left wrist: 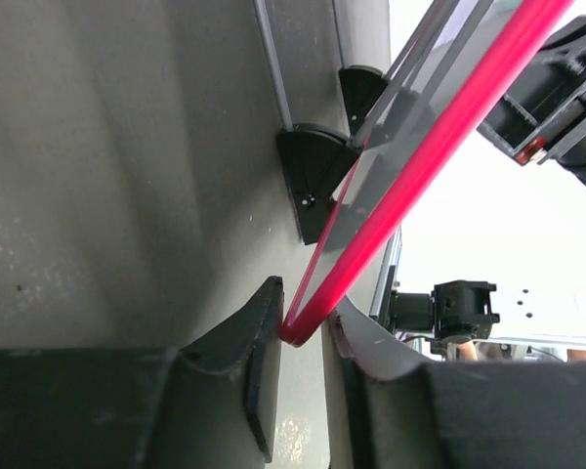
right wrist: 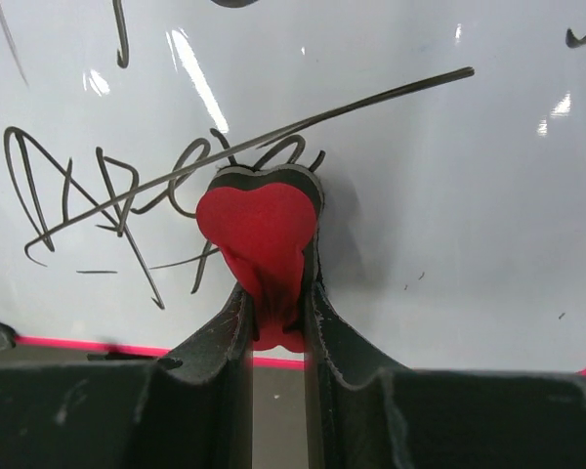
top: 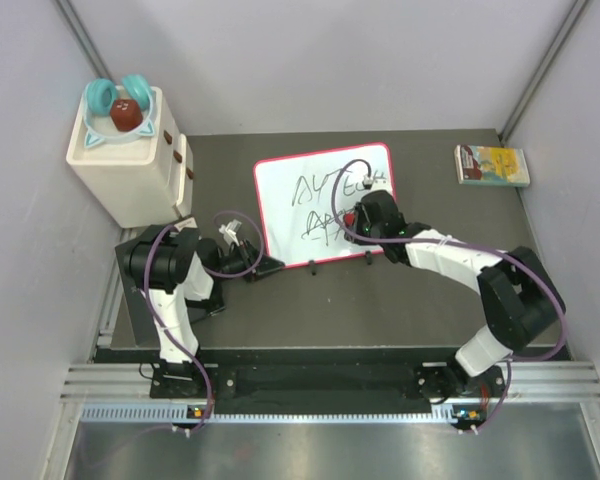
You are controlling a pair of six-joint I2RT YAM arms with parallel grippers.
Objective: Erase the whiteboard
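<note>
Where whiteboard (top: 280,190) sat: dark table (top: 380,310), grey walls (top: 330,60) around.
Left gripper (left wrist: 303,318): pinched rim (left wrist: 420,166).
Right gripper (right wrist: 276,293): clamped red eraser (right wrist: 259,230).

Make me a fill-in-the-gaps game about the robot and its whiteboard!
1. The eraser squeezed in the right gripper is shaped like a ____.
2. The left gripper pinches the whiteboard by its rim, which is coloured ____.
3. The scribbles on the whiteboard are ____.
Missing words: heart; red; black.
</note>
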